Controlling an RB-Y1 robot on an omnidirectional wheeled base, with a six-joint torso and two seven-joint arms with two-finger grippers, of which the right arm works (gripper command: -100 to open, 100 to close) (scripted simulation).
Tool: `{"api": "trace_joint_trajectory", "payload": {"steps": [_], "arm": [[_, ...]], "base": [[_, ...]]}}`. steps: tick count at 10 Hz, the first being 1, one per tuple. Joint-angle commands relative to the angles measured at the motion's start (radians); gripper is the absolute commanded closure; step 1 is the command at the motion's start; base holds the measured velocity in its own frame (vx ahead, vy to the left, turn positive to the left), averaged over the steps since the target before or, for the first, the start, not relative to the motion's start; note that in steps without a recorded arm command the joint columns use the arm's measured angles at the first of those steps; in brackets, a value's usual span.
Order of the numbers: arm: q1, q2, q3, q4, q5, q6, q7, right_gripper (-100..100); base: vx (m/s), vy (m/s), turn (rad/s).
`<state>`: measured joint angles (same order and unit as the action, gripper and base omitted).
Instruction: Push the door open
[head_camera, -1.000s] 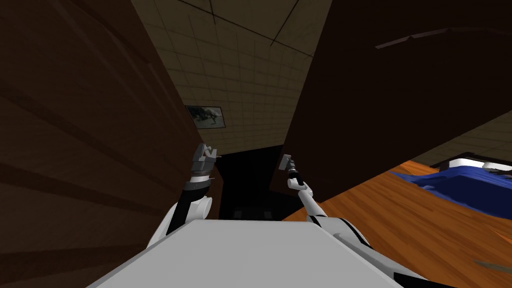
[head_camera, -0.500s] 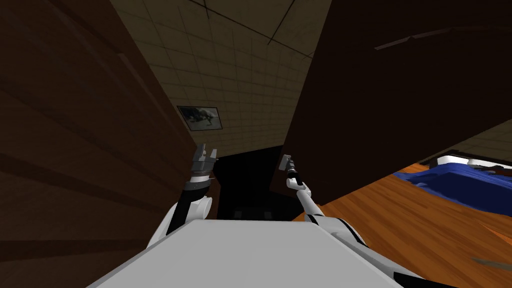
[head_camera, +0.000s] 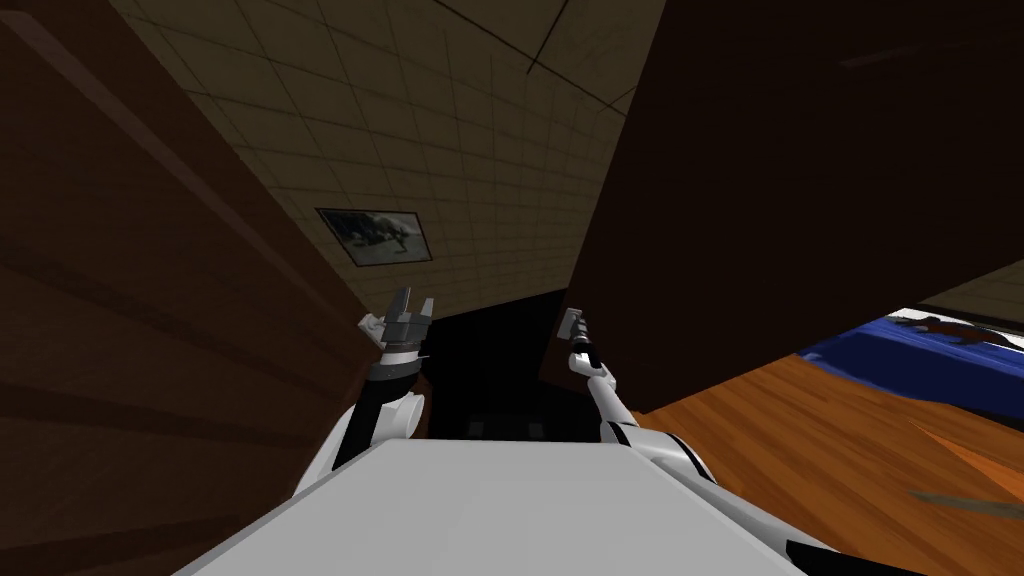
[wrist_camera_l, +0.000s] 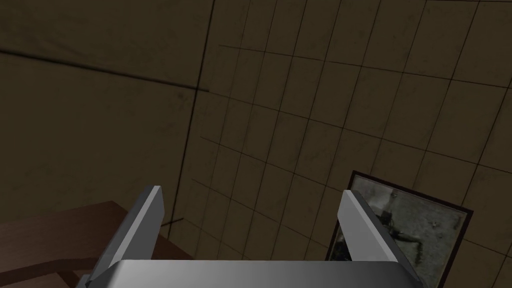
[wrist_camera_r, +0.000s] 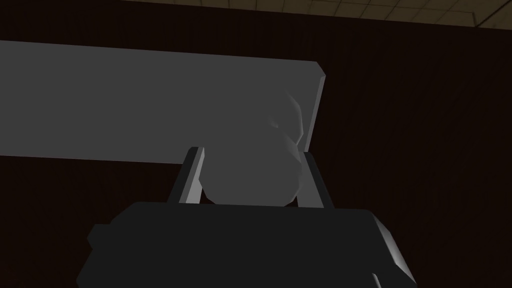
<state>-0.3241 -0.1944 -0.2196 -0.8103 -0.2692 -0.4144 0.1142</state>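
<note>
The right gripper (wrist_camera_r: 251, 154) has its two fingers clamped on the rounded hub of one of the two grey handles (wrist_camera_r: 150, 100). The handle's long lever runs sideways from the hub across the right-hand one of two brown doors (head_camera: 780, 180). The door rises on the robot's right, with the handle near its edge. The left gripper (wrist_camera_l: 251, 195), raised beside the other brown door, has its two fingers spread wide apart.
</note>
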Motion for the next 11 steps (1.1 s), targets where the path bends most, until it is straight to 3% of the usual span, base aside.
{"api": "trace_joint_trajectory", "payload": {"steps": [1,4,5,11], "arm": [[-0.006,0.016,-0.025,-0.005,-0.001,0.003,0.027,100],[-0.015,0.037,-0.052,-0.002,-0.001,0.005,0.057,100],[-0.008,0.033,-0.048,-0.002,-0.001,0.007,0.051,100],[-0.006,0.013,-0.108,0.006,-0.018,0.001,0.069,100]], "base": [[0.180,0.042,-0.107],[0.186,0.036,-0.079],[0.076,0.008,-0.025],[0.182,0.045,-0.053]]}}
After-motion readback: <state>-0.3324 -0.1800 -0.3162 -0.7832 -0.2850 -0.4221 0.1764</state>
